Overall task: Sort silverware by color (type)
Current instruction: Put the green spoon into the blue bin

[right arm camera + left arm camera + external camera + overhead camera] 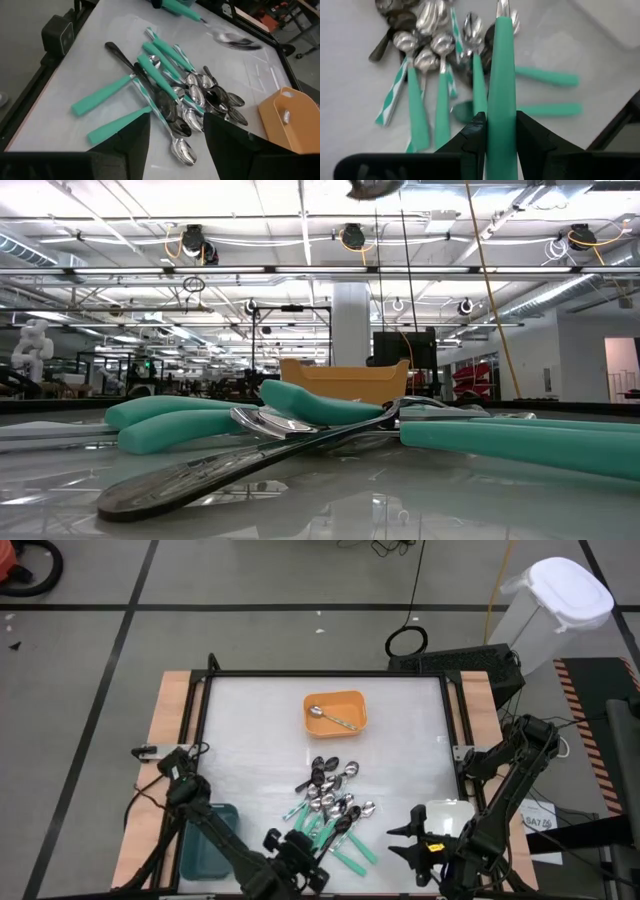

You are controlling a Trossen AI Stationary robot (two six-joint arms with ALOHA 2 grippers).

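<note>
A teal-handled spoon point(500, 95) is pinched by its handle in the left tool point(499, 131), above the spoon pile point(440, 55).

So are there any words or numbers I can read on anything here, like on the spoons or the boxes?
None can be read for sure.
Small white tag at the right table edge by the right arm: it has dark print, too small to read.
Teal-green-handled spoons with silver bowls, orange rectangular plastic tray, teal rectangular tray: no writing shows.
Far signs in the room behind the table: too blurred to read.
</note>
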